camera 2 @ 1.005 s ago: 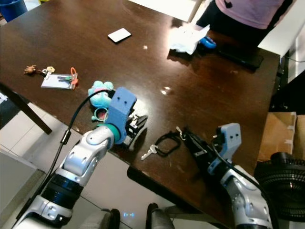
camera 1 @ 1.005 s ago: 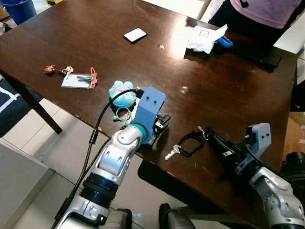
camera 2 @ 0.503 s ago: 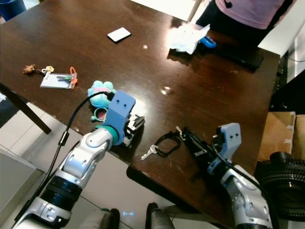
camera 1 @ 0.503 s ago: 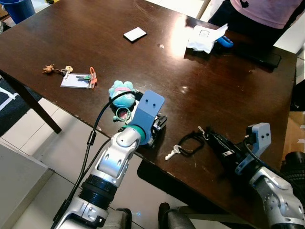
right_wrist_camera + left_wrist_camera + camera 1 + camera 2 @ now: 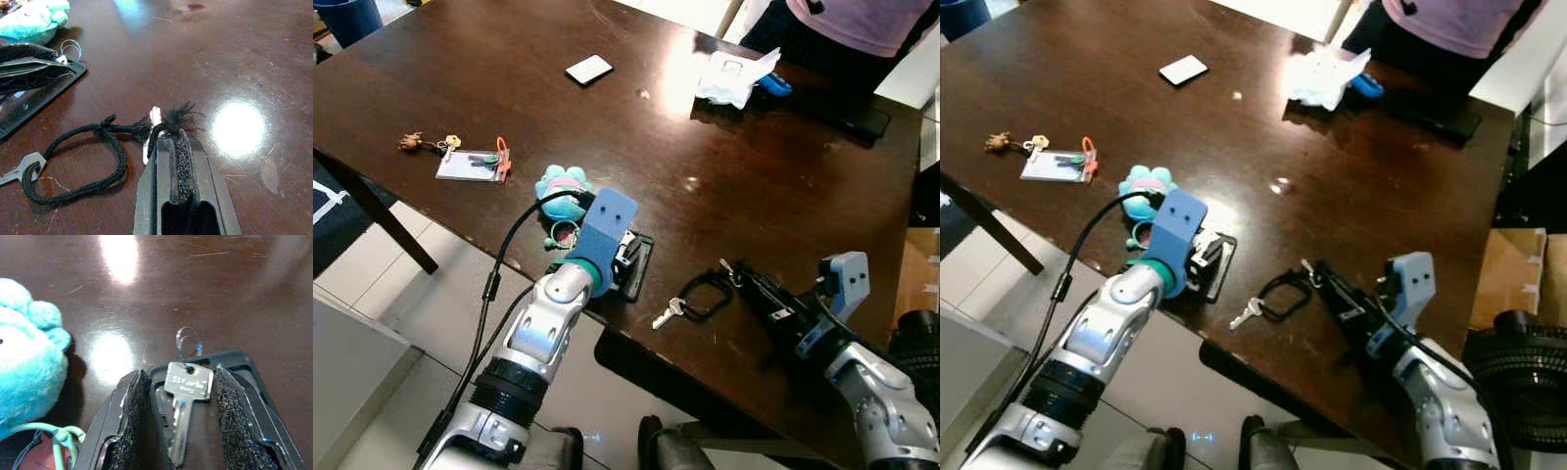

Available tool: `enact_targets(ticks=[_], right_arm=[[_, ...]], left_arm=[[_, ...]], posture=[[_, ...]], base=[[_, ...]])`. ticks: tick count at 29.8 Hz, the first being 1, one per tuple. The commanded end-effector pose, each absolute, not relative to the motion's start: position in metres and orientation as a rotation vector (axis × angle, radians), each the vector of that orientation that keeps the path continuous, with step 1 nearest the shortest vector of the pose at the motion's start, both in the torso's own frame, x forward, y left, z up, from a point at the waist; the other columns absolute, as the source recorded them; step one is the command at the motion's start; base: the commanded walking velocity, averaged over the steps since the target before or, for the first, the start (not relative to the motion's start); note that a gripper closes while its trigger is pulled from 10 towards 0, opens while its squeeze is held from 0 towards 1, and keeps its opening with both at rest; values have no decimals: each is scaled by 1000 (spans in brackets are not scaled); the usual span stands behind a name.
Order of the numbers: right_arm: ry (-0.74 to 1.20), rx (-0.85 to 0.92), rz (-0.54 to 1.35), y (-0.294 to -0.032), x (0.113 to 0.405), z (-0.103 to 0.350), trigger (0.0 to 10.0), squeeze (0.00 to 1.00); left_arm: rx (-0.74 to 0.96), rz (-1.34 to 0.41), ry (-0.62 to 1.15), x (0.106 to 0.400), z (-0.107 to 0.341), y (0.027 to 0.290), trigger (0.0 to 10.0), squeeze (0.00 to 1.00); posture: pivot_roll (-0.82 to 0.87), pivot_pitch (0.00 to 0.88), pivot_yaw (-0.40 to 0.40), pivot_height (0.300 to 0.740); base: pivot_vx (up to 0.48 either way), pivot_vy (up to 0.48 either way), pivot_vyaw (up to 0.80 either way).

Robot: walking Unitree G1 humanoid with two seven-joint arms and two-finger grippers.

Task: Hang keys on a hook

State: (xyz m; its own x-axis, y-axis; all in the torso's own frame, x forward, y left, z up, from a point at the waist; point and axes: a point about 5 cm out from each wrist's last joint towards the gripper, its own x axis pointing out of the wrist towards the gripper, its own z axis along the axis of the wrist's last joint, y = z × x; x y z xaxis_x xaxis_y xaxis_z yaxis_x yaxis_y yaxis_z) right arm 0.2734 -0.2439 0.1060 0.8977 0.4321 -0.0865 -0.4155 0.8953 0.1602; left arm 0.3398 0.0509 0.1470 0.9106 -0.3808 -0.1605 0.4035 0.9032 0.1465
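While you're looking down at it, the dark wooden table (image 5: 509, 88) takes up most of the view, its near edge running diagonally across pale tiled floor (image 5: 401, 313), with a person in a pink top (image 5: 862, 20) at the far side beside crumpled white paper (image 5: 732, 78). Near that edge you've got a black tray (image 5: 636, 269) next to a teal plush toy (image 5: 563, 188). Your left gripper (image 5: 178, 431) sits over the tray with its fingers parted around a silver key (image 5: 186, 401) lying in it, not pinching it as far as I can tell. Your right gripper (image 5: 176, 147) is shut tight on the frayed end of a black cord loop (image 5: 73, 161), a second key (image 5: 668, 313) on it, flat on the table. Further left sits a keyring with a card (image 5: 470, 162), well apart, and a white card (image 5: 590, 70) mid-table.
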Motion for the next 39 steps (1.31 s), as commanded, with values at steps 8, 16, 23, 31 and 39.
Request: enact_targets(ticks=[8, 16, 23, 31, 39], right_arm=[[283, 203, 401, -244, 260, 71, 10000, 0], [286, 209, 395, -243, 258, 68, 10000, 0], [291, 209, 395, -244, 257, 67, 10000, 0], [295, 208, 393, -244, 256, 66, 10000, 0], [299, 206, 393, -244, 256, 66, 10000, 0]], left_arm=[[152, -407, 154, 340, 144, 49, 9255, 0], [116, -444, 149, 336, 151, 38, 8863, 0], [123, -424, 166, 341, 149, 36, 9059, 0], [142, -387, 183, 344, 144, 40, 7922, 0], [149, -350, 205, 345, 141, 46, 0, 0]], posture=[[-5, 217, 87, 740], [-1, 219, 92, 740], [-3, 228, 94, 740], [-5, 235, 94, 740], [1, 239, 91, 740]], base=[[0, 0, 0], [0, 0, 0], [0, 0, 0], [0, 0, 0], [0, 0, 0]])
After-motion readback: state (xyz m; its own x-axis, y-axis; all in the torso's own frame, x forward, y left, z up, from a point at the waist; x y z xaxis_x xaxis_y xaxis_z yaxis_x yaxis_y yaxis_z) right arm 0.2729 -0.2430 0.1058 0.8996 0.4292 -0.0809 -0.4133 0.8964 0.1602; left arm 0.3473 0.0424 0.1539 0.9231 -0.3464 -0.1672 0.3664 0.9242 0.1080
